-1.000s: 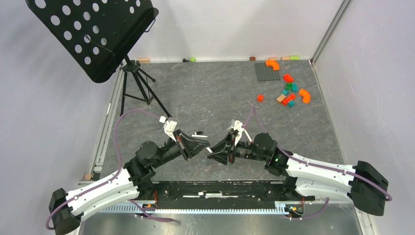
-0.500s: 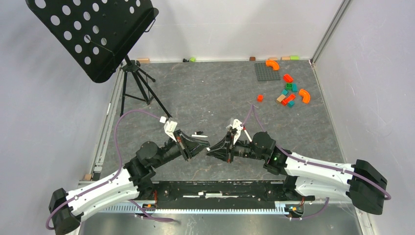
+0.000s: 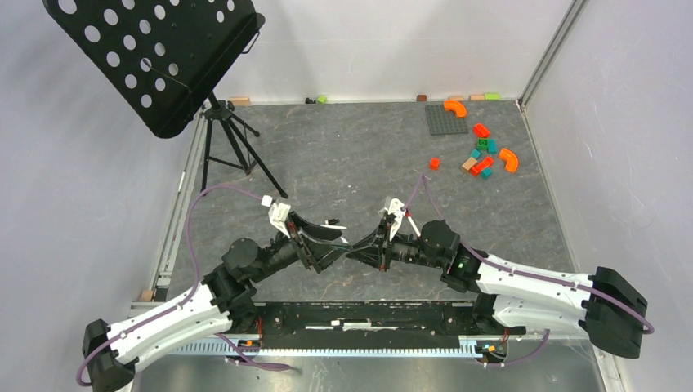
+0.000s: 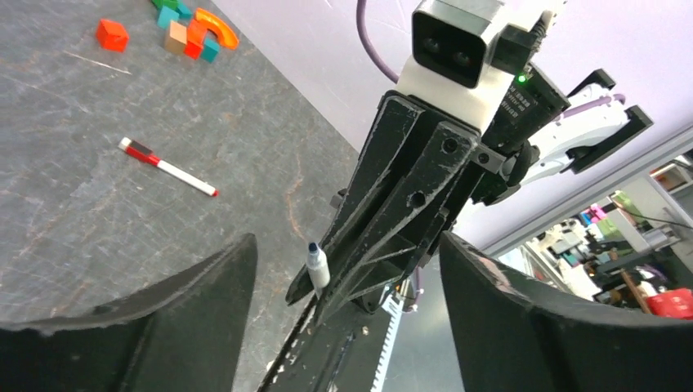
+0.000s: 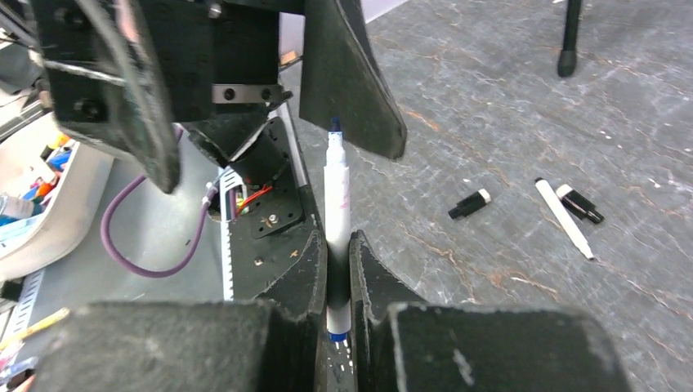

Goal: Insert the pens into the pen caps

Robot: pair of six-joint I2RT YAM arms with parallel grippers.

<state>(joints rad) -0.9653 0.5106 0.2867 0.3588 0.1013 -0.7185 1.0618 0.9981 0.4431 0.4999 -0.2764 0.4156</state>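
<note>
My right gripper point(image 5: 337, 238) is shut on a white pen point(image 5: 336, 192) that sticks out past its fingertips, dark tip forward. In the left wrist view the same pen's tip point(image 4: 317, 263) shows beside the right gripper's fingers point(image 4: 392, 204). My left gripper point(image 4: 347, 245) stands open, its jaws wide on either side of that tip, touching nothing. Both grippers meet nose to nose point(image 3: 347, 243) above the near middle of the table. A pen with red ends point(image 4: 167, 167) lies on the table. A short black pen cap point(image 5: 468, 204) and another white pen point(image 5: 564, 219) lie farther off.
Coloured toy blocks point(image 3: 482, 155) and a grey baseplate point(image 3: 446, 119) sit at the back right. A black music stand point(image 3: 155, 57) on a tripod point(image 3: 233, 147) stands at the back left. White walls enclose the grey table point(image 3: 343, 155).
My left gripper, shut before, has opened wide around the right gripper's tip. The right gripper has closed tighter on the white pen and edged slightly left.
</note>
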